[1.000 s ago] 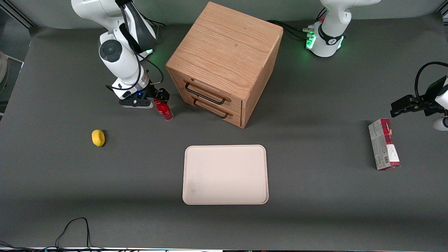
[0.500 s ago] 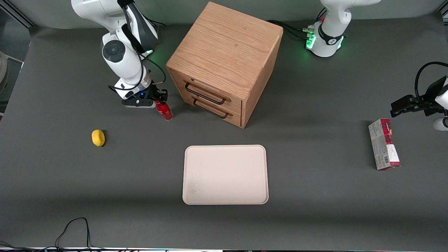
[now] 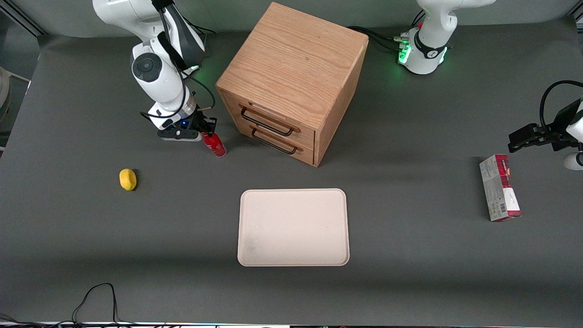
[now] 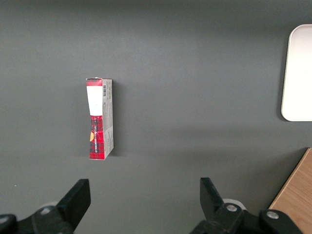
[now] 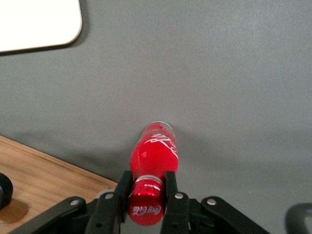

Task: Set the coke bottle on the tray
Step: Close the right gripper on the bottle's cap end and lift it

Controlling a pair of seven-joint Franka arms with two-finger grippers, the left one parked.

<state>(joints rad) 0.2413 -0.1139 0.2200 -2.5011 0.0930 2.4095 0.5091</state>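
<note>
The coke bottle [image 3: 215, 145] is slim and all red, and stands on the dark table close to the cabinet's drawer fronts. My right gripper [image 3: 207, 133] is on its top, shut on the red cap. In the right wrist view the two black fingers [image 5: 171, 187] press both sides of the cap, and the bottle body [image 5: 155, 146] reaches down to the table between them; the gripper [image 5: 147, 189] is centred on the cap. The cream-beige tray [image 3: 294, 228] lies flat, nearer to the front camera than the bottle, with nothing on it. Its corner shows in the right wrist view [image 5: 34, 19].
The wooden drawer cabinet [image 3: 291, 68] stands close beside the bottle, and its edge shows in the right wrist view [image 5: 39, 180]. A yellow lemon [image 3: 128, 179] lies toward the working arm's end. A red-and-white carton [image 3: 499, 187] lies toward the parked arm's end.
My right gripper has moved down a little and closed on the bottle's cap, which now hides between the fingers. The bottle has hardly moved.
</note>
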